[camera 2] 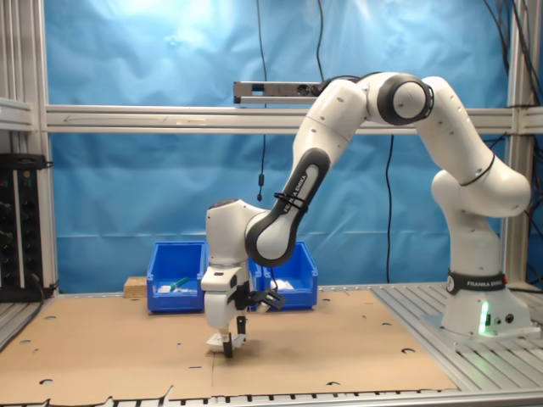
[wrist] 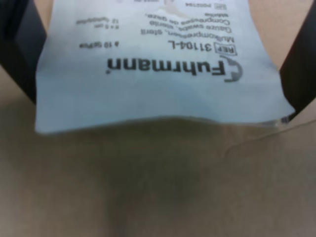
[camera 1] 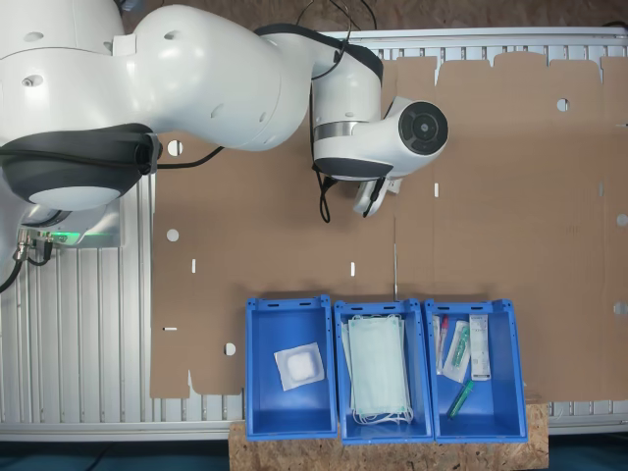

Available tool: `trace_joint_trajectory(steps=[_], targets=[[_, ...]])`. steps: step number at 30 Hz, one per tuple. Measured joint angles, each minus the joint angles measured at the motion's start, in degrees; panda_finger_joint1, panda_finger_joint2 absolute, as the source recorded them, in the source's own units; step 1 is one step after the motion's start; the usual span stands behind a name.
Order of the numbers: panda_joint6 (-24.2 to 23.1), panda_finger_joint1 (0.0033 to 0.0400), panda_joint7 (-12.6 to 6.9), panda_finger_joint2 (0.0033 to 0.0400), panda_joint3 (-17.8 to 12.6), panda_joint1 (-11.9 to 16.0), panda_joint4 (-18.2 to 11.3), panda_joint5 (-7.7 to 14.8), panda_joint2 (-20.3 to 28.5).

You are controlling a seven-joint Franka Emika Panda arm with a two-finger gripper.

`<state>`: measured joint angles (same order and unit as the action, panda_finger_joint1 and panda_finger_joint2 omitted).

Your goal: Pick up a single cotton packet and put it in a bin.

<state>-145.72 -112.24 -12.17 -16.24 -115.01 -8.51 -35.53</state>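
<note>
**Open claw around packet just above cardboard**

Claw [camera 2: 227, 341] sits lower centre of the second exterior view, open around the cotton packet [wrist: 158, 69], low over the cardboard surface [camera 2: 110, 348]. In the wrist view the packet lies between the dark fingers [wrist: 19, 54], printed face showing. In the first exterior view the bin [camera 1: 287, 412] with a white packet sits lower centre-left, leftmost of three blue bins, well apart from the claw [camera 1: 378, 196].

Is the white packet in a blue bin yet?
No, it is out. The cotton packet lies between the open claw fingers on the brown cardboard, away from the bins.
</note>
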Motion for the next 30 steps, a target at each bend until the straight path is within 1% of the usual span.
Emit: trace_joint_trajectory(steps=[5,15,30], targets=[[-0.3,0.0400,-1.05,0.0400,0.1,0.9,0.4,-0.3,-0.1],[-0.4,0.0400,-2.08,0.0400,0.1,1.9,0.5,-0.5,-0.2],[-0.5,0.0400,-3.27,0.0400,0.1,2.2,1.1,-0.6,-0.7]])
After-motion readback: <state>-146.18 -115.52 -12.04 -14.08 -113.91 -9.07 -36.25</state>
